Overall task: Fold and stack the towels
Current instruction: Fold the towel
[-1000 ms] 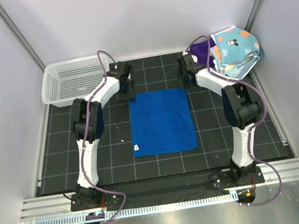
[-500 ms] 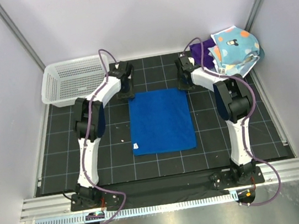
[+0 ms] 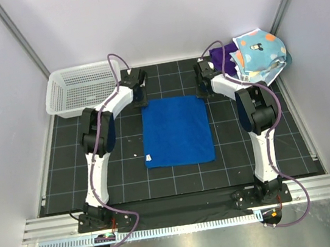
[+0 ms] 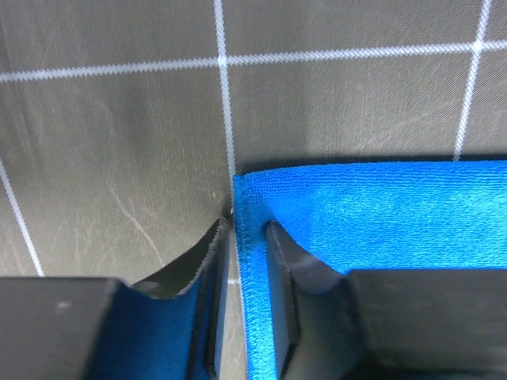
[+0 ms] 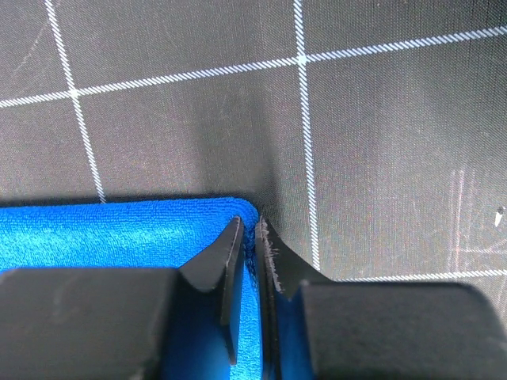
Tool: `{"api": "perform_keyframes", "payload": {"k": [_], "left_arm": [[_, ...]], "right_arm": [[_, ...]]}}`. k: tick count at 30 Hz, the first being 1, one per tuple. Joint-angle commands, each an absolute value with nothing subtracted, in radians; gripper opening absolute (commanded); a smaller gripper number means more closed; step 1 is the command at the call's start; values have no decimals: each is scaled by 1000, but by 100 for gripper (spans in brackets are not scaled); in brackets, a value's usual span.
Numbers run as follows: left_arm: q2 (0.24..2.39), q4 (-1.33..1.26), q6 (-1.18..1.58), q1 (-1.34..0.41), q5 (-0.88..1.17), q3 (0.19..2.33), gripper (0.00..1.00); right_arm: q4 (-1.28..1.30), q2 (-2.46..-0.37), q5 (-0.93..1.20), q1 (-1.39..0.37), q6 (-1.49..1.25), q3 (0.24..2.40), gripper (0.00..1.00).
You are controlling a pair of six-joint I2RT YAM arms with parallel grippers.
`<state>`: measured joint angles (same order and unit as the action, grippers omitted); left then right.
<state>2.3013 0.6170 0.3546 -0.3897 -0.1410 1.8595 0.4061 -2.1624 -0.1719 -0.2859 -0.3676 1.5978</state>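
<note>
A royal blue towel lies flat in the middle of the black gridded mat, its small white tag at the near left corner. My left gripper is down at its far left corner. In the left wrist view the towel's edge stands between the narrowed jaws of that gripper, with a thin strip of mat still showing beside the left finger. My right gripper is at the far right corner. In the right wrist view that gripper pinches the towel's corner.
A polka-dot towel lies heaped over a purple towel at the back right, next to the right arm. A white mesh basket stands at the back left. Grey walls close in both sides.
Both grippers have narrowed onto the blue towel's far corners. The right arm came down to its corner. The towel's far edge and near left corner have shifted slightly.
</note>
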Motion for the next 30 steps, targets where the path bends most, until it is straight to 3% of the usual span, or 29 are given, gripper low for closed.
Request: {"api": "perform_keyframes", "payload": {"k": [1,9,14,30], "left_arm": [[2324,543,348,-379,-141,1799,27],[2333,476,367,-379,-143,1775,0],[2307,419,373,-379,-158,1738,0],[2105,293,367,-379,-190,1644,0]], "right_arm": [[396,-2200,-179,-278,-350,1615,15],[400,-2212,-189,-275,-339,1624,7],[403,-2197,-201,-272,-328,1632,1],[387,-2030,-161,-273,-321,1626,1]]}}
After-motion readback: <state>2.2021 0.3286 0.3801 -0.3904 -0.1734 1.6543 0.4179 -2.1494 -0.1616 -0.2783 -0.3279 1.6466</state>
